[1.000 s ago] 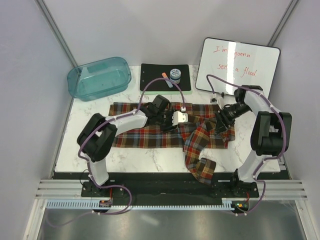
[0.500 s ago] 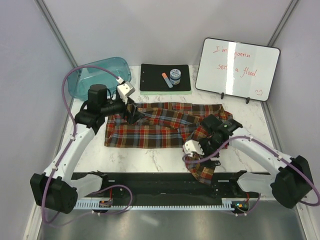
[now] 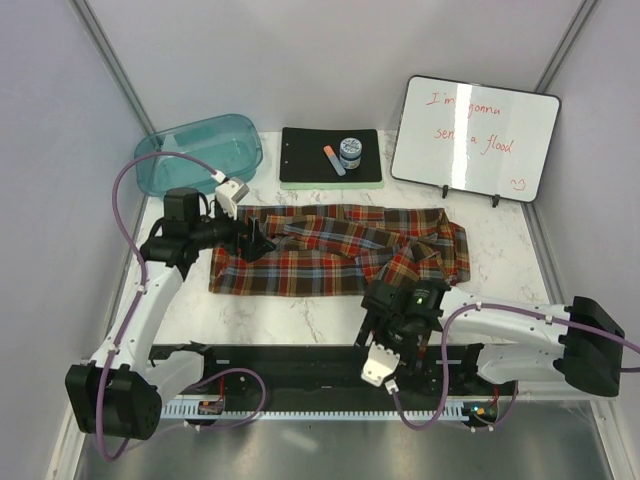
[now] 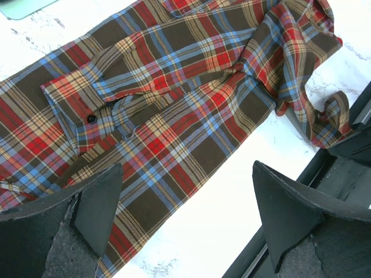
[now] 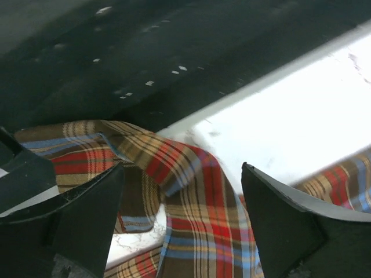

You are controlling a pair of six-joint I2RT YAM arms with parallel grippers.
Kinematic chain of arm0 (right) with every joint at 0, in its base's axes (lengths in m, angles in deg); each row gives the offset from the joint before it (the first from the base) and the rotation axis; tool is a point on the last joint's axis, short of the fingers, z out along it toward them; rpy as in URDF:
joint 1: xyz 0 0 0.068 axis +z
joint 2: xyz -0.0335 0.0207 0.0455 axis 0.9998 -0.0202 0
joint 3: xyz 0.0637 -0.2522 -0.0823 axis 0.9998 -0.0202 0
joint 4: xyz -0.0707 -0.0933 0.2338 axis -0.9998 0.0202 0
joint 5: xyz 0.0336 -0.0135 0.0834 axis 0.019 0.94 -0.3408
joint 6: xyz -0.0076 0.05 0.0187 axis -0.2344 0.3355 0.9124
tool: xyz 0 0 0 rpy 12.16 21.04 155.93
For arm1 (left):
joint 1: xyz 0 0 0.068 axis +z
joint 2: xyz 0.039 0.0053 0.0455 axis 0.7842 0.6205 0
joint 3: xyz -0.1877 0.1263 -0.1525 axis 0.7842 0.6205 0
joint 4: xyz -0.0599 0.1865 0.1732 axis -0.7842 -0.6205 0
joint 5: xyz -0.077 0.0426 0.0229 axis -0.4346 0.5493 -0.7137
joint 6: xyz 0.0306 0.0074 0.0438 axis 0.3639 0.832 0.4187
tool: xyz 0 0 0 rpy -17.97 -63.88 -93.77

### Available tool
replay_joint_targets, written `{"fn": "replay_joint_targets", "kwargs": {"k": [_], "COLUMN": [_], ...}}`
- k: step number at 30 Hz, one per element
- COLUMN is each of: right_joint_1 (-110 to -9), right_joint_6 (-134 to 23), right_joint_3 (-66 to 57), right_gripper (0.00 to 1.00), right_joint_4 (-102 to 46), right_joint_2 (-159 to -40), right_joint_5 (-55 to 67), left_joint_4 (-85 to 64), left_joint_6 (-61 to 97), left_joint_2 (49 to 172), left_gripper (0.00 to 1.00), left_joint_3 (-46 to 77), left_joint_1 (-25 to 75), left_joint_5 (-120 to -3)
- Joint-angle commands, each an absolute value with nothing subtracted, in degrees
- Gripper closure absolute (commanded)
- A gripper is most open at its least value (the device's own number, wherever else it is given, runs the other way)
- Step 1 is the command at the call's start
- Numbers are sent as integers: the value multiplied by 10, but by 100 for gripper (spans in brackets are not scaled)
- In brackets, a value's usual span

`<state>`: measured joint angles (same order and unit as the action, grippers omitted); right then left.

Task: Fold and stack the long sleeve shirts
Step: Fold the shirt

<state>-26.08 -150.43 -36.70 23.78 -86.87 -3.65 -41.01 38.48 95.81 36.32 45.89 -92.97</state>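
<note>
Nearest, the right pincer (image 5: 182, 197) hangs spread wide over the near edge of the table (image 3: 300, 312), pinching nothing; directly under it, between its fingers, a loop of the plaid shirt (image 3: 320, 255) sleeve spills off the white top toward the black rail (image 3: 280, 358) on its near side; from overhead the pincer's own body hides that sleeve end; beyond it and to its left the shirt lies in a long flat band across the table, bunched at the end straight beyond the right pincer; the left pincer (image 4: 185, 200) hovers over the band's left end, fingers spread wide and clear of the cloth, with a buttoned cuff (image 4: 81, 98) below and ahead of it; farther off, behind the left pincer, sits a teal tub (image 3: 200, 155); to the right of that pincer, farther back, a black clipboard (image 3: 300, 145) carries a marker (image 3: 333, 160) and a small jar (image 3: 350, 150); far beyond the right pincer stands a whiteboard (image 3: 475, 135) with red writing; half a second back the right pincer was farther in over the sleeve, and it has since drawn back to the table edge; the left one has shifted only slightly; the shirt's body lies as it did.
</note>
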Motion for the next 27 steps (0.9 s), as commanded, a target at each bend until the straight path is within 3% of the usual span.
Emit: {"fn": "replay_joint_targets", "kwargs": {"k": [1, 3, 6, 7, 11, 13, 15, 20, 24, 27], "right_joint_1": [-222, -204, -195, -195, -213, -244, -326, -546, -627, -657], "right_joint_6": [-1585, -1585, -1578, -1563, -1489, -1457, -1387, -1208, -986, -904], "right_joint_3": [-395, -399, -403, -402, -341, -302, -226, -67, -3, 24], "right_gripper": [16, 22, 46, 66, 99, 100, 100, 100, 100, 100], "right_joint_4": [226, 224, 219, 214, 208, 213, 215, 202, 148, 108], "right_joint_2": [-891, -910, -931, -933, -930, -930, -948, -1043, -1106, -1143], "right_joint_5": [9, 16, 20, 22, 14, -8, -72, -238, -311, -350], "left_joint_4": [-420, -428, -438, -438, -411, -386, -387, -353, -308, -286], "left_joint_6": [365, 371, 366, 367, 371, 360, 357, 381, 385, 334], "left_joint_2": [940, 943, 939, 936, 900, 885, 885, 899, 925, 982], "left_gripper": [1, 1, 1, 1, 1, 0, 1, 0, 0, 1], "left_joint_3": [358, 354, 348, 348, 354, 364, 348, 343, 351, 322], "left_joint_1": [466, 466, 466, 468, 470, 469, 470, 469, 458, 449], "left_joint_5": [-963, -972, -943, -942, -965, -958, -921, -975, -1008, -1028]}}
